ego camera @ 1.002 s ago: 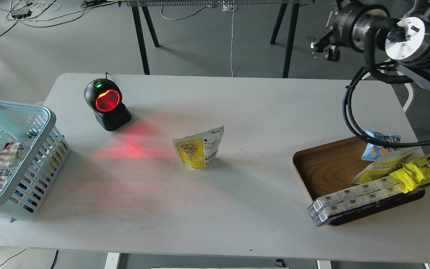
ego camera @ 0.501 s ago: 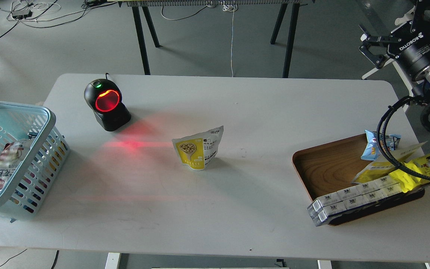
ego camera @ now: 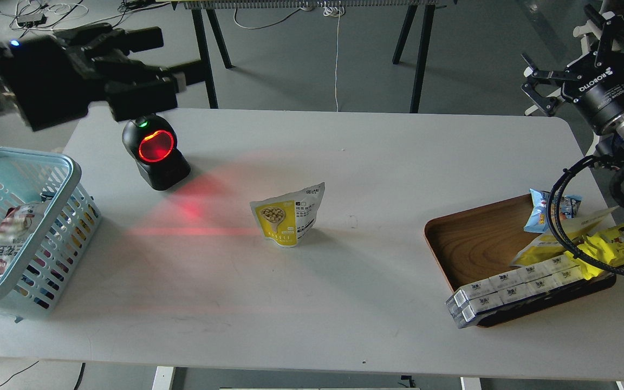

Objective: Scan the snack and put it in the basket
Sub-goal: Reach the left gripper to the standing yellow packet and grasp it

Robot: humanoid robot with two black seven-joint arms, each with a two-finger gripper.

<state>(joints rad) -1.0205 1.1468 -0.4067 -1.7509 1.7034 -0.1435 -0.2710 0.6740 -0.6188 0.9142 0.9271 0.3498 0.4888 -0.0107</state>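
Snack (ego camera: 289, 215), the flat pouch with a yellow lower part, white top and a round picture of beige nuts, stood upright near the middle of the white table (ego camera: 344, 303), slightly bent, with nothing touching it. A red glow lay on the tabletop just to its left, spreading from the black barcode scanner (ego camera: 155, 152), whose round red window faced the pouch from the far left part of the table; a small green light showed on its top.

Well apart to the left, at the table's edge, sat the basket (ego camera: 68, 179), light blue with slotted sides and a thick rim, holding a red and white packet (ego camera: 11, 238) and other items too hidden to name.

On the right side of the table rested a wooden tray (ego camera: 474, 244). In it lay a small blue packet (ego camera: 547, 208), a yellow and white pouch (ego camera: 542, 249), a long yellow wrapper with a cartoon face (ego camera: 615, 241), and a row of white boxed items (ego camera: 507, 290) that overhung the tray's near edge.

The left gripper (ego camera: 182, 54) hovered above and behind the scanner, dark and blurred; its fingers looked parted with nothing between them, well away from the pouch. The right gripper (ego camera: 539, 89) was raised beyond the table's far right corner, its two fingers spread and empty, with black cables (ego camera: 561, 216) looping down over the tray.
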